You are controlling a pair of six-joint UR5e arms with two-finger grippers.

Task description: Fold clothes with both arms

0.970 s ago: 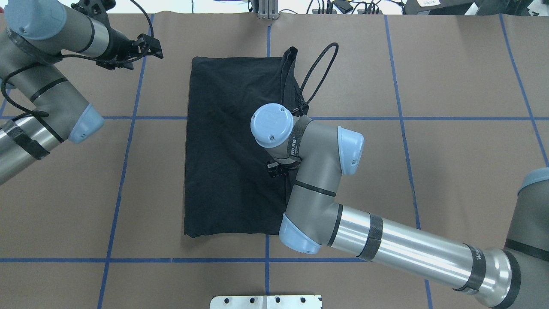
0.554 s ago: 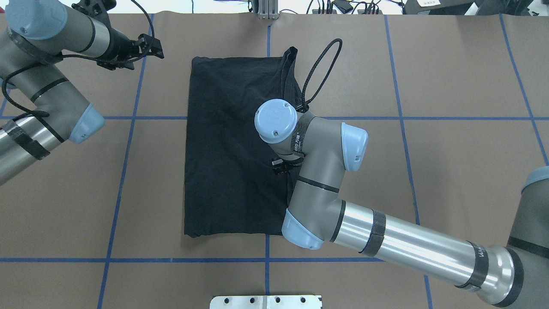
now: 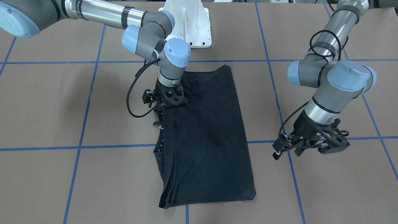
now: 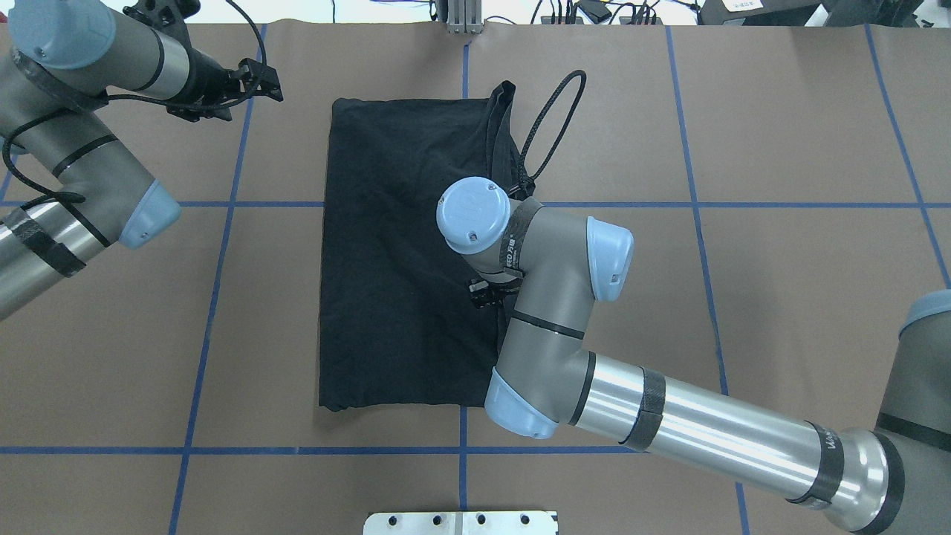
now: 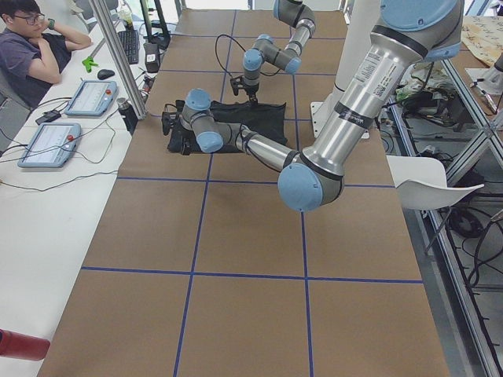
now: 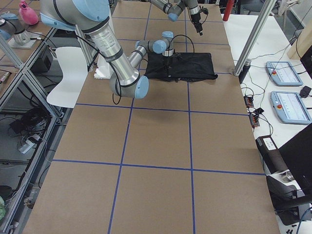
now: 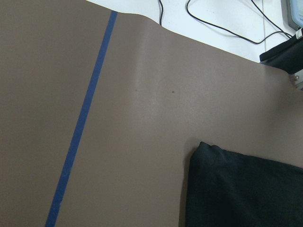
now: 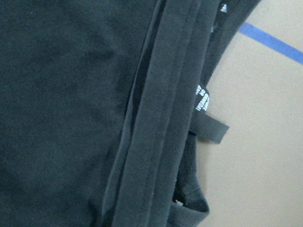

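Observation:
The clothes are one black T-shirt [image 4: 401, 260], folded into a long rectangle in the middle of the table [image 4: 780, 148]. Its layered hems run along the robot's right-hand edge [image 3: 166, 149]. My right gripper [image 3: 170, 104] stands low over that edge, about halfway along, and looks open with nothing lifted. Its wrist view shows flat stacked cloth [image 8: 71, 94], a small white logo [image 8: 203, 98] and a loose tab [image 8: 210, 128], with no fingers visible. My left gripper [image 4: 269, 82] hangs open and empty over bare table, off the shirt's far left corner [image 7: 246, 189].
The white pedestal base [image 3: 186, 25] stands at the robot's side of the table. A metal plate [image 4: 461, 522] sits at the near edge. The right arm's black cable loop [image 4: 553, 119] arches beside the shirt. A person [image 5: 31, 55] sits at a side desk with tablets.
The right wrist drifted slightly right and away, then came back almost to its earlier spot. The shirt and the left arm have not moved.

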